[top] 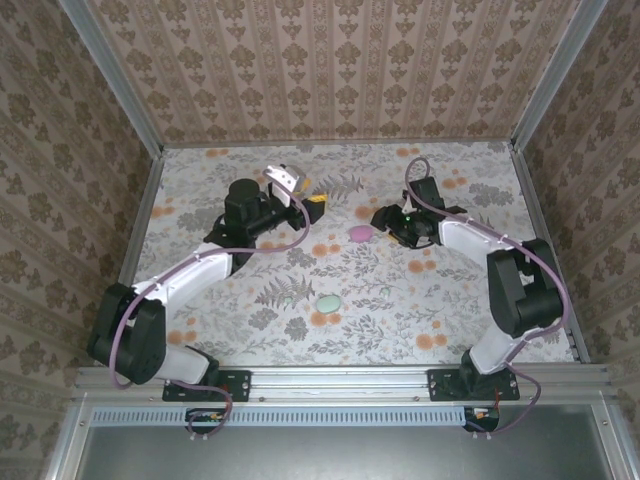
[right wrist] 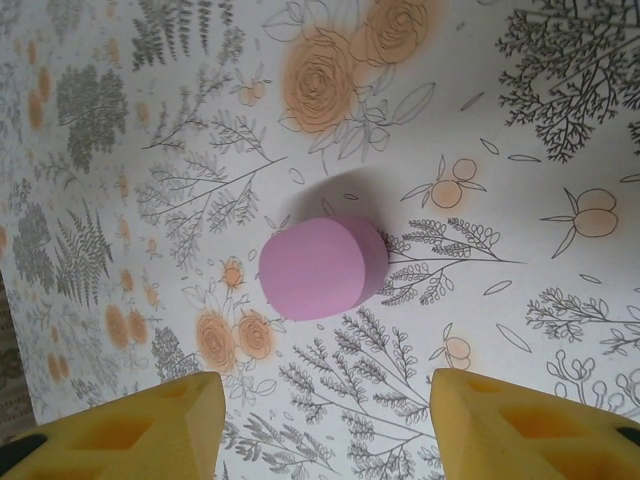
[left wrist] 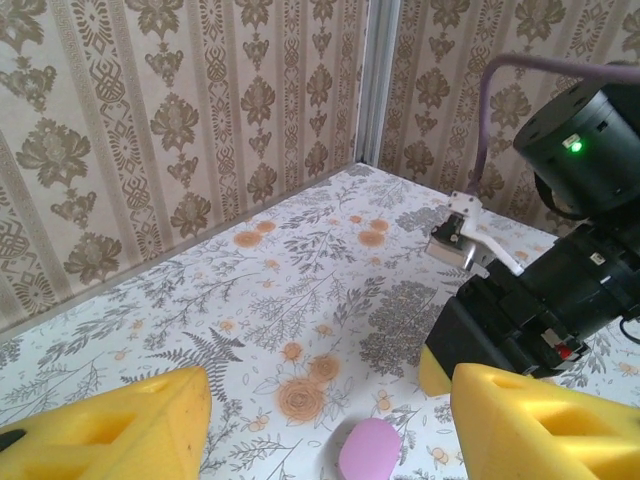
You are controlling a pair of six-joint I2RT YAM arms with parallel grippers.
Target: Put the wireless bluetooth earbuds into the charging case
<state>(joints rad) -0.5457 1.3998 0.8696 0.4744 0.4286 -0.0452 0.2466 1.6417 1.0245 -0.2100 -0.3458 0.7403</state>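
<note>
Either side of the pink case (right wrist: 322, 266) on the surface (top: 450, 300), the left hand (left wrist: 330, 400) and right hand (right wrist: 320, 390) are held partly open, nothing gripped; the mint case (top: 327, 303) is seen nearby.

From my screen I see the table (top: 250, 330) with its flowered cover. The pink case (top: 360, 234) lies a little past the middle, on the cover. The left gripper (top: 312, 200) is at 10 o'clock from it, near but apart. The right gripper (top: 385, 222) is at 2 o'clock from it, just beside; if it touches I cannot tell. The mint case (top: 327, 303) lies at 7 o'clock from the pink case, well apart from both grippers. How the jaws stand, I cannot see from here.
</note>
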